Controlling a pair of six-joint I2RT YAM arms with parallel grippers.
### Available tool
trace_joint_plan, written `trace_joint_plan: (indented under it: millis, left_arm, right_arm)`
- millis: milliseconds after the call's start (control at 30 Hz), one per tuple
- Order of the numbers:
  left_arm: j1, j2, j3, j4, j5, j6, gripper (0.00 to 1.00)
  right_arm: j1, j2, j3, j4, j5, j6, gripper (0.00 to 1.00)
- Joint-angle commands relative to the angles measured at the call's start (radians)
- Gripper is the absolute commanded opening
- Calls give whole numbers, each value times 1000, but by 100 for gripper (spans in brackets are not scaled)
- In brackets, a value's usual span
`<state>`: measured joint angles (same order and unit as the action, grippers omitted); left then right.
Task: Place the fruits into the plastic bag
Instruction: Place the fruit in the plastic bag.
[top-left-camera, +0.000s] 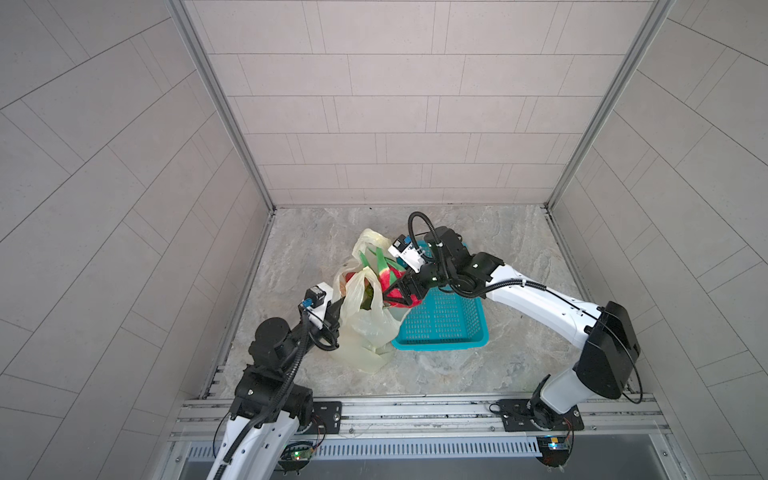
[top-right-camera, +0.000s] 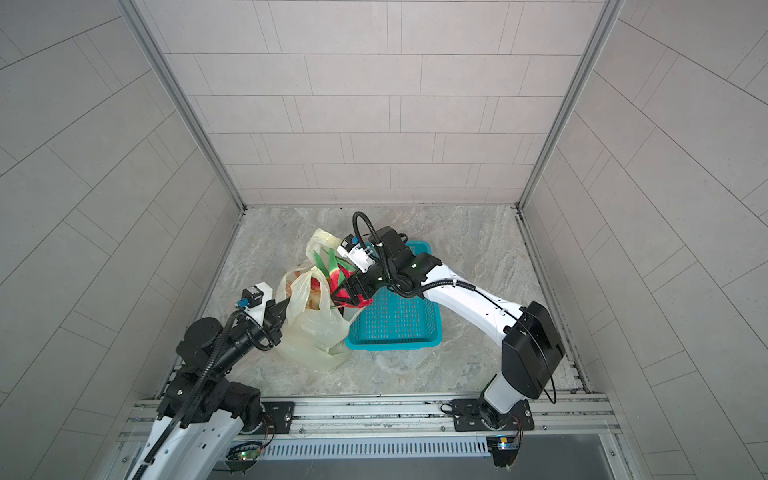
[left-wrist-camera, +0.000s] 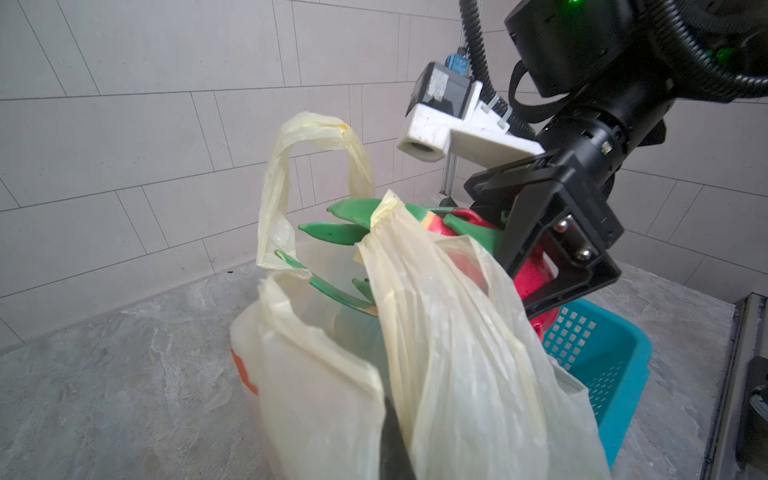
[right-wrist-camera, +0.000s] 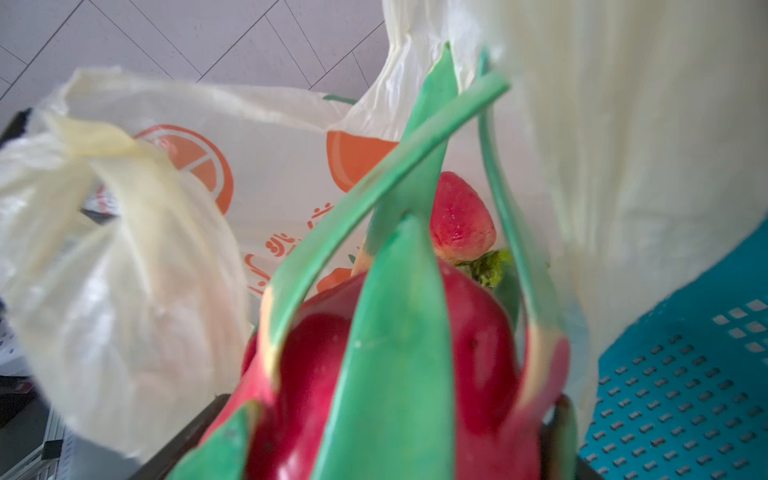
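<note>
Dragon fruit (top-left-camera: 391, 275) sits at the one o'clock rim of the plastic bag (top-left-camera: 365, 328), clamped in our right gripper (top-left-camera: 395, 291), with the teal basket (top-left-camera: 440, 328) close at three o'clock. Our left gripper (top-left-camera: 333, 311) pinches the bag's nine o'clock edge; only the right wrist view shows a red fruit (right-wrist-camera: 461, 216) inside.

Plastic bag (top-left-camera: 365, 328): thin translucent pale-yellow film, crinkled, with a faint sheen.
Dragon fruit (right-wrist-camera: 478, 353): smooth, glossy red skin; the green scales look duller and waxy.
Basket (top-left-camera: 449, 320): teal perforated hard plastic, lightly shiny.
Tabletop (top-left-camera: 519, 353): grey marble-look surface, matt.
Walls (top-left-camera: 395, 124): pale tile-pattern panels, matt.
Frame rails (top-left-camera: 395, 411): bare silvery metal.
</note>
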<state>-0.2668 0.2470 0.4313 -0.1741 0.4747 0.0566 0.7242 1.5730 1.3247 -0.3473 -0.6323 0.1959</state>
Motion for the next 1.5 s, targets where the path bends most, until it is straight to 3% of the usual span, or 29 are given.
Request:
trace_joint_plan:
  millis: [0, 267, 667, 1233, 1400, 1467]
  left_arm:
    - [-2, -23, -1, 28, 15, 3, 0]
    - [-2, -16, -1, 6, 6, 26, 0]
    - [-2, 6, -5, 18, -6, 32, 0]
    - [-2, 0, -2, 3, -5, 35, 0]
    - [-2, 1, -6, 14, -22, 33, 0]
    - [-2, 6, -8, 19, -30, 31, 0]
  right_arm:
    - [-11, -13, 37, 65, 18, -4, 12]
    - [-38, -31, 34, 37, 1, -10, 13]
    - [136, 48, 68, 85, 54, 21, 13]
    - [159, 195, 139, 167, 173, 103, 17]
    - [195, 198, 101, 166, 186, 99, 29]
    - [207, 194, 82, 167, 194, 98, 54]
